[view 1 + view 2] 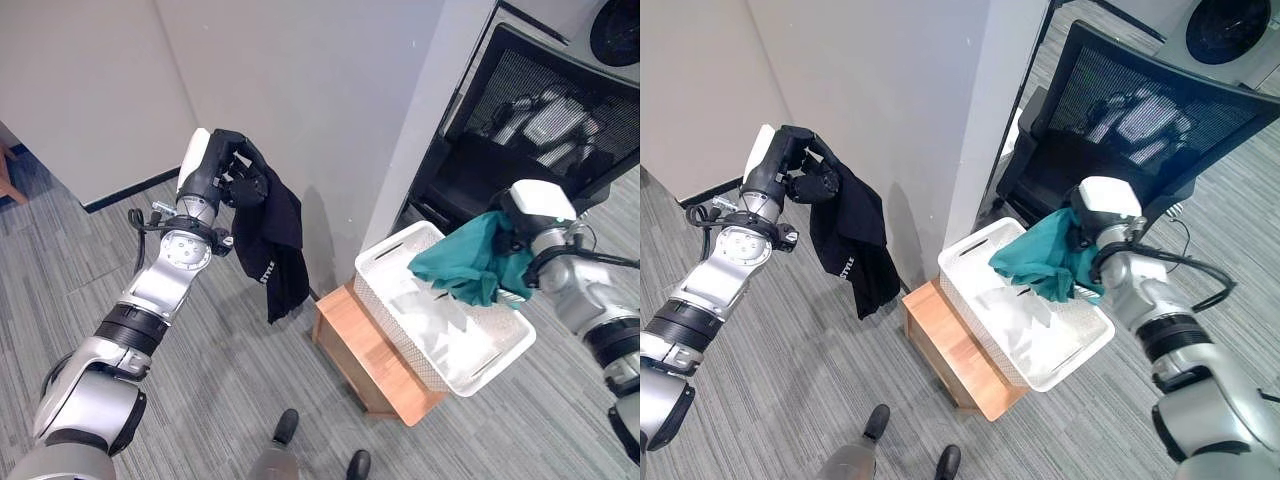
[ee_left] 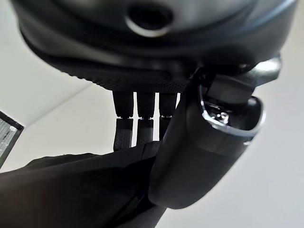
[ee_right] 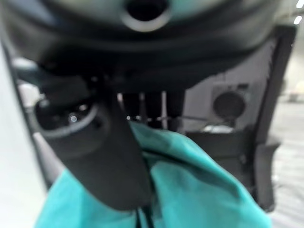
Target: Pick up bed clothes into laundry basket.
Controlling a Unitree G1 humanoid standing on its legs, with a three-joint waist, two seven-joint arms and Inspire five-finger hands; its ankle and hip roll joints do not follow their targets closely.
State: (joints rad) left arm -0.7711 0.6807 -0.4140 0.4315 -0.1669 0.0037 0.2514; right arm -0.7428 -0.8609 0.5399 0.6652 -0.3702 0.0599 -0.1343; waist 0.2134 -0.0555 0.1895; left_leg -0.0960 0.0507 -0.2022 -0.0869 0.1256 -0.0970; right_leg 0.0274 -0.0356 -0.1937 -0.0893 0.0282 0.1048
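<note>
Above the grey carpet, both hands clenched on clothes.
Left eye view: left hand (image 1: 228, 170) raised by the wall, fingers curled round a black garment (image 1: 275, 245) hanging free; right hand (image 1: 527, 228) gripping a teal garment (image 1: 468, 262) over the white laundry basket (image 1: 440, 330) on a wooden stool (image 1: 370, 355), office chair (image 1: 530, 130) behind. Left wrist view: fingers (image 2: 137, 128) and thumb pinching black cloth. Right wrist view: thumb pressed into teal cloth.

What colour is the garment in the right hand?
Teal green; the garment, pinched in the right hand, shows best in the left eye view.
</note>
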